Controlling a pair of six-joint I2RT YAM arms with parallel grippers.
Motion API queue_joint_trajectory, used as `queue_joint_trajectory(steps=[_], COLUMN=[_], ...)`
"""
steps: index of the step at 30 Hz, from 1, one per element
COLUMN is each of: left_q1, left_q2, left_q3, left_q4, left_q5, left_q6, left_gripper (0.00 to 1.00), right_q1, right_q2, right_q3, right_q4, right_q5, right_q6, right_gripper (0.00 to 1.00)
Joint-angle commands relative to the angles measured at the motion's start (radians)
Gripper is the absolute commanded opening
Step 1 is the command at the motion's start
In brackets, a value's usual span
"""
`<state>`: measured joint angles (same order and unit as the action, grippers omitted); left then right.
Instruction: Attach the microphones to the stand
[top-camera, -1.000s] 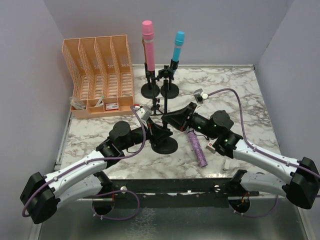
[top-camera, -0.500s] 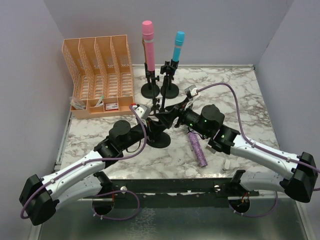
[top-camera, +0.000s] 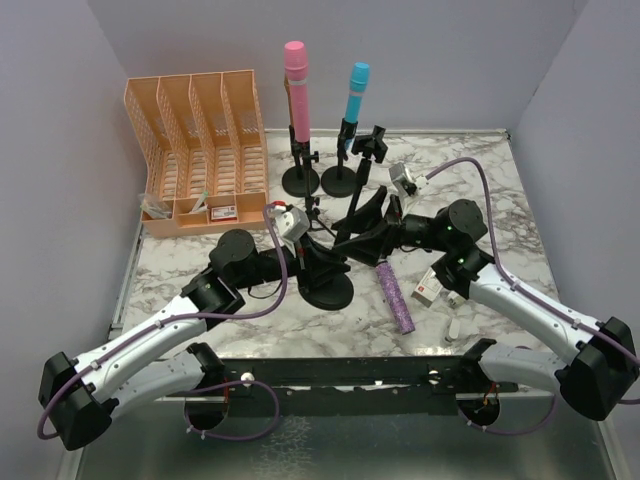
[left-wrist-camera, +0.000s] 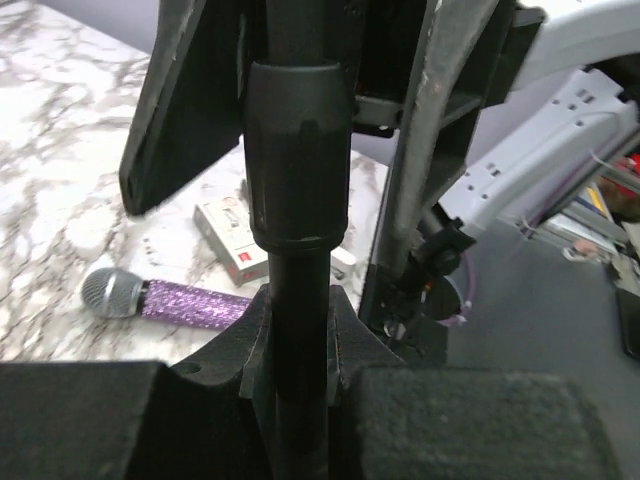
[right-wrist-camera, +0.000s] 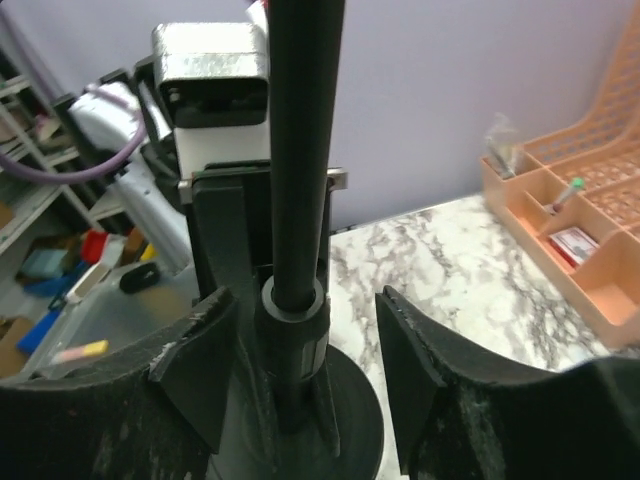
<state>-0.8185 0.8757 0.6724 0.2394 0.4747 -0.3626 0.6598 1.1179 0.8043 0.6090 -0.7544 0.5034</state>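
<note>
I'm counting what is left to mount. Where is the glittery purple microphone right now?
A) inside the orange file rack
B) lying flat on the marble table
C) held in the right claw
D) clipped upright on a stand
B: the glittery purple microphone lies flat on the marble table, with nothing gripping it.
</note>
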Motion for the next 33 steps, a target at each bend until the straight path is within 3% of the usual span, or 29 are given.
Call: queue_joint_trajectory(steps=[1, 6, 8, 12, 17, 28, 33], left_q1=[0.000, 0.000, 0.001, 0.000, 0.001, 0.000, 0.000], left_q2=[0.021, 0.030, 0.034, 0.035, 0.022, 0.023, 0.036], left_q3=[0.063, 0.071, 0.069, 0.062, 0.064, 0.044, 0.043], left_q4=[0.090, 0.103, 0.104, 0.112, 0.115, 0.117, 0.117], left_q5=[0.164, 0.173, 0.171, 0.167, 0.117, -0.107, -0.096], left_q6=[-0.016, -0.017, -0.018, -0.028, -0.070, -0.075, -0.067], left_gripper=[0.00, 0.00, 0.00, 0.00, 0.00, 0.00, 0.00], right_q1=[-0.005, -0.005, -0.004, -0.005, -0.005, -0.004, -0.005], right_q2=[0.033, 0.038, 0.026, -0.004, -0.074, -0.177, -0.184], right_q3=[0.016, 0.000, -0.014, -0.038, -0.095, -0.122, -0.123], right_q4=[0.129, 0.185, 0.205, 0.236, 0.300, 0.114, 0.104], right_q5=[-0.230, -0.224, -0.209, -0.192, -0.159, -0.051, -0.016], right_q6=[0.052, 0.097, 0.109, 0.129, 0.189, 0.113, 0.115], right_gripper=[0.55, 0.35, 0.37, 0.51, 0.43, 0.32, 0.30])
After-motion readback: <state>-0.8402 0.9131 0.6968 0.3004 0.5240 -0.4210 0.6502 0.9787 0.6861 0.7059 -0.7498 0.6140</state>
